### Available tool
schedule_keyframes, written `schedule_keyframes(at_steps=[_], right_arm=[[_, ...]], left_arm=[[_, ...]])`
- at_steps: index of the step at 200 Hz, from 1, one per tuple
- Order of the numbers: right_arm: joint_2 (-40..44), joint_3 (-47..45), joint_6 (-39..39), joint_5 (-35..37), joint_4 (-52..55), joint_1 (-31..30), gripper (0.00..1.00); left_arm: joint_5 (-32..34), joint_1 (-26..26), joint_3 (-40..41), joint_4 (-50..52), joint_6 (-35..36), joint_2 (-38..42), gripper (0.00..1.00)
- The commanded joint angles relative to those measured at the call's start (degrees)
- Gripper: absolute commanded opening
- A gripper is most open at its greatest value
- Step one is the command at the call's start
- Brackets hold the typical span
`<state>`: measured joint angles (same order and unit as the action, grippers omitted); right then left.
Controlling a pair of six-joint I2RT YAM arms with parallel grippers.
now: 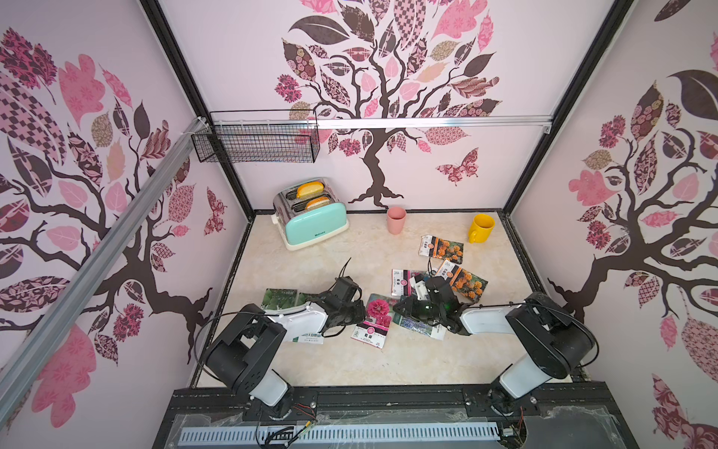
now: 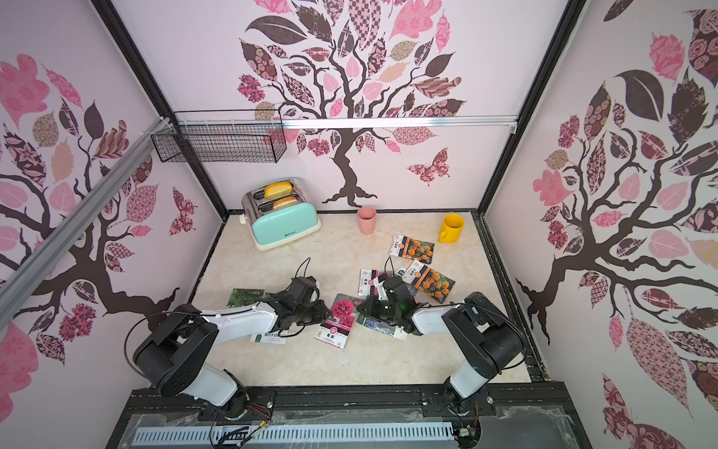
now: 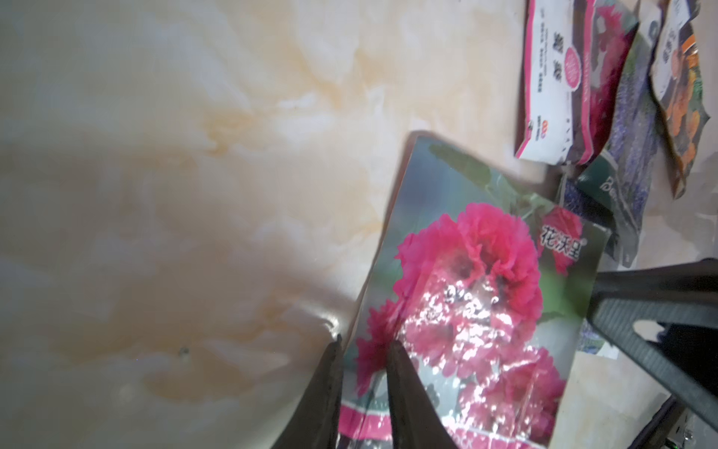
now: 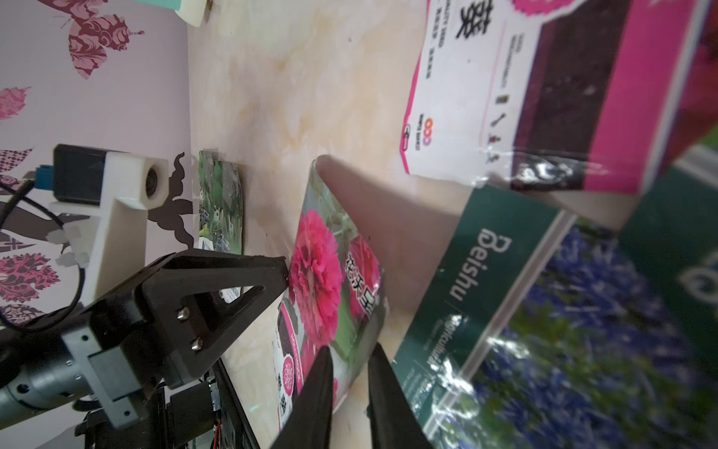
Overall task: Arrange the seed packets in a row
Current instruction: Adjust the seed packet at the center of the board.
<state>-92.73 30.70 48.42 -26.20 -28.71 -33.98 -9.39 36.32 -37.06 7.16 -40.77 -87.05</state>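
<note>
A pink-flower seed packet (image 1: 375,315) (image 2: 342,311) lies mid-table between both arms. My left gripper (image 1: 361,311) (image 3: 365,344) straddles its left edge, jaws narrowly apart. My right gripper (image 1: 398,305) (image 4: 349,350) straddles its right edge (image 4: 342,311) with a small gap, so both are open. That side of the packet looks raised, with a shadow under it. A lavender packet (image 1: 419,328) lies beside it. A second pink packet (image 1: 402,282) and two marigold packets (image 1: 443,248) (image 1: 462,282) lie farther back. Green gourd packets (image 1: 279,299) sit partly under the left arm.
A mint toaster (image 1: 312,217) holding bread stands at the back left. A pink cup (image 1: 396,219) and a yellow mug (image 1: 481,227) stand along the back wall. A wire basket (image 1: 256,142) hangs on the wall above. Bare tabletop shows near the front edge.
</note>
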Motion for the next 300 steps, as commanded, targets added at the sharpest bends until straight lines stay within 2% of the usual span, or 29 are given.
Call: schedule_keyframes(at_steps=[1,16,27,52,72,90,141,181,210,269,300], right_arm=[[-1.09,2.70,-0.94,0.94,0.33,-1.23,0.20],[-1.48,3.95,-1.48,1.69,1.24,-2.42,0.21],[-1.70,4.94,-1.79,2.31,1.74,-3.38,0.27],[-1.55,7.08,-3.66,4.39,4.54,-4.17,0.63],[1.77,8.71,-7.68,8.53,10.31,-3.93,0.85],[6.38,8.44,-9.95,10.79,13.92,-2.56,0.99],[20.80,5.89,-14.53,12.58,24.07,4.07,1.00],[26.12,3.57,-15.28,12.40,26.75,5.76,1.00],[26.81,2.71,-15.01,12.09,26.62,5.76,1.00],[26.25,2.83,-14.61,11.59,26.43,5.76,1.00],[25.79,2.79,-14.31,11.59,26.16,5.76,1.00]], left_arm=[[2.54,0.19,-0.23,7.75,0.63,3.49,0.33],[3.60,0.16,-0.92,9.91,0.93,6.20,0.42],[4.17,0.16,-1.13,11.05,0.68,8.14,0.46],[4.15,0.17,-1.34,12.27,0.56,10.90,0.49],[3.08,0.40,-1.69,12.37,0.16,10.98,0.49],[3.46,1.71,-2.46,12.18,-0.17,9.98,0.49],[2.78,7.79,-6.39,7.72,-2.45,0.13,0.49],[2.35,7.89,-6.05,5.22,-3.48,-4.22,0.49],[2.72,6.50,-4.05,4.54,-4.09,-3.69,0.48],[3.91,0.86,1.85,5.35,-3.82,2.40,0.48],[5.16,0.27,3.00,5.56,-4.98,4.29,0.48]])
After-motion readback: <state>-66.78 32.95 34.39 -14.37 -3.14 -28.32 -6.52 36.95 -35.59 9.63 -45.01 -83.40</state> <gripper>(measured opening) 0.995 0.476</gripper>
